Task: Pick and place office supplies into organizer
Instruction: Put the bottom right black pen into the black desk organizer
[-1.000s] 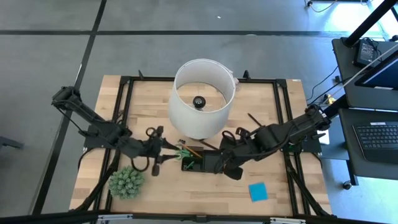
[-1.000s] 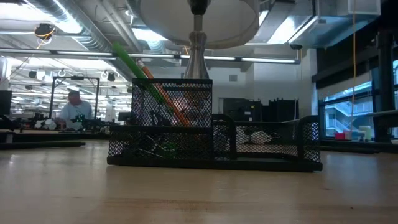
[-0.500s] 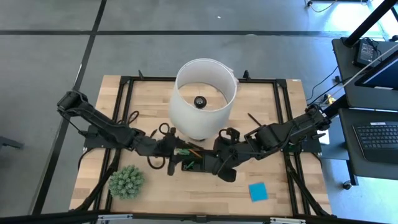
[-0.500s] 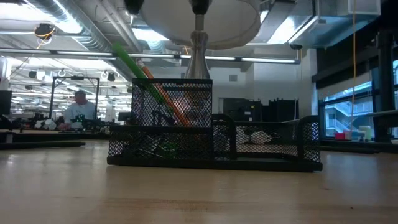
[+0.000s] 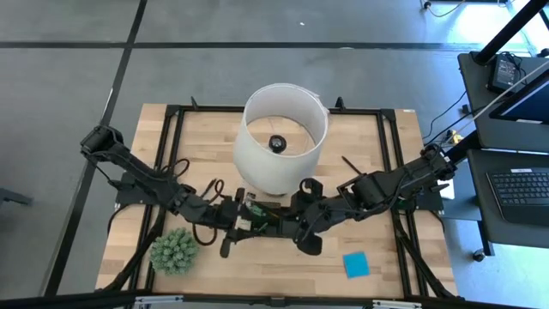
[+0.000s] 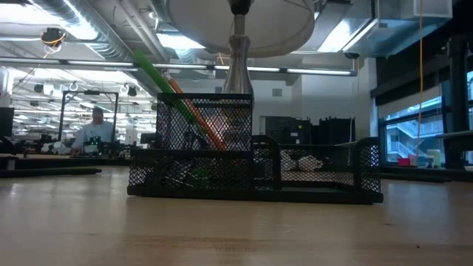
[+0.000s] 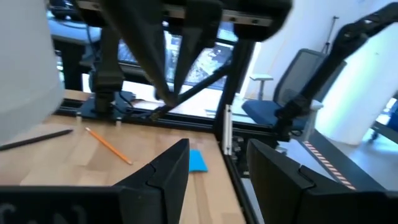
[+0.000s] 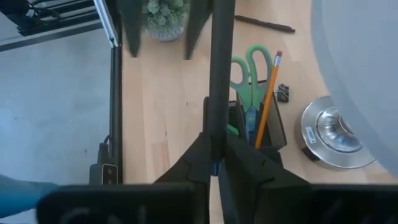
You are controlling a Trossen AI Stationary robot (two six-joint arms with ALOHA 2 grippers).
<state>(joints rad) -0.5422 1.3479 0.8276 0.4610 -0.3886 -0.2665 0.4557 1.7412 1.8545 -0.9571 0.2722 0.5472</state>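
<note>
The black mesh organizer (image 6: pixel 255 174) stands near the table's near edge, below the lamp, mostly covered by both grippers (image 5: pixel 266 223) in the high view. Green-handled scissors (image 8: pixel 249 68) and an orange pencil (image 8: pixel 268 93) lean in its tall compartment. My right gripper (image 8: pixel 216 163) hovers over the organizer from the right, shut on a thin dark pen (image 8: pixel 217 74). My left gripper (image 7: pixel 214 180) is open at the organizer's left end (image 5: pixel 236 221), nothing between its fingers. Another orange pencil (image 7: pixel 109 144), a dark pen (image 7: pixel 34 140) and the blue sticky-note pad (image 5: pixel 356 264) lie on the table. My right gripper pinches the dark pen between its two fingers at one end (image 8: pixel 215 146). The pen lies along the fingers and sticks out well beyond their tips. It is lifted clear, above the organizer.
The big white lampshade (image 5: pixel 281 146) stands just behind the organizer, its metal base (image 8: pixel 329 134) beside the tall compartment with a small dark clip (image 8: pixel 283 93) next to it. The spiky green plant ball (image 5: pixel 174 251) sits at the near left. A dark pen (image 5: pixel 352 163) lies right of the lamp.
My left gripper has moved toward the table's right and a little toward its near edge, up to the organizer's left end. My right gripper, carrying the pen, has moved toward the table's left, over the organizer. The two grippers now stand close together.
</note>
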